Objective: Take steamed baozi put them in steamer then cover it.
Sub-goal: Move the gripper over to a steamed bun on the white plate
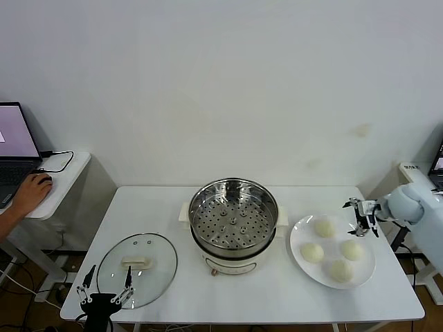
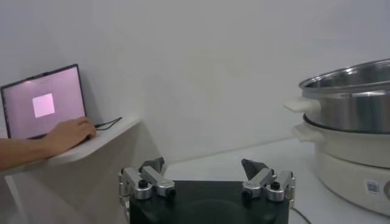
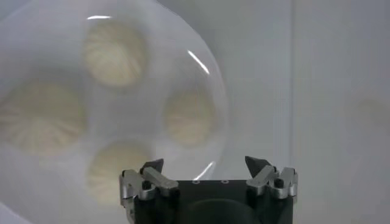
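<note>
Several cream-white baozi lie on a white plate at the table's right; the right wrist view shows them from above. The steel steamer with its perforated tray stands empty at the centre, and its side shows in the left wrist view. The glass cover with its cream handle lies flat at the front left. My right gripper is open and empty, above the plate's far right rim. My left gripper is open and empty at the table's front left edge, by the cover.
A side desk at the left holds a laptop, with a person's hand on a mouse. The table's front edge runs close below the cover and plate.
</note>
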`<state>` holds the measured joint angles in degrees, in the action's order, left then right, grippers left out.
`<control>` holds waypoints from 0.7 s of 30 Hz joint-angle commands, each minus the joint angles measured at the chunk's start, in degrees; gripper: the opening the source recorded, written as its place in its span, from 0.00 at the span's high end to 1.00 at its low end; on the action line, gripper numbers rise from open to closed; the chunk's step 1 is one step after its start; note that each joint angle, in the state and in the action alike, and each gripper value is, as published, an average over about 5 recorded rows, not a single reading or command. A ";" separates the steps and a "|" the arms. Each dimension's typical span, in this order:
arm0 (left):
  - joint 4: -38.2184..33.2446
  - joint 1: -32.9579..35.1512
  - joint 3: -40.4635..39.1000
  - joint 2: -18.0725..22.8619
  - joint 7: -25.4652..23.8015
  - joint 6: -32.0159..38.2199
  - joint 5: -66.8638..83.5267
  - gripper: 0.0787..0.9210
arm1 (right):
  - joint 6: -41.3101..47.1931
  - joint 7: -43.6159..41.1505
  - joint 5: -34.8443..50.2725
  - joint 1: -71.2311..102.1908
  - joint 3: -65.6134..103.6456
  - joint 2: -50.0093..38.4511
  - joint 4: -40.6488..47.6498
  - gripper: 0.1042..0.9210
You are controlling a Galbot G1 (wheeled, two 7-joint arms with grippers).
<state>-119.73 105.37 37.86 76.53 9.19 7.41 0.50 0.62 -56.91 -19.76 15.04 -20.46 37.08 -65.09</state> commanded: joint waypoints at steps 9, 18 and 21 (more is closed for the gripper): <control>0.25 0.17 1.16 -0.03 0.05 0.22 -0.11 0.12 | -0.60 -1.59 -0.54 -5.56 -7.06 7.45 8.36 0.12; 0.52 -0.17 1.41 -0.06 0.02 0.51 0.01 0.12 | -0.66 -0.64 -2.67 -4.85 -7.15 9.55 10.42 0.12; 0.57 -0.16 1.33 -0.07 -0.05 0.61 0.15 0.12 | -0.72 -0.12 -3.16 -4.70 -6.92 10.38 11.35 0.12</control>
<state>-119.17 105.19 39.09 76.52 9.14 8.04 0.57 0.24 -57.08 -22.67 11.32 -26.08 46.27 -55.13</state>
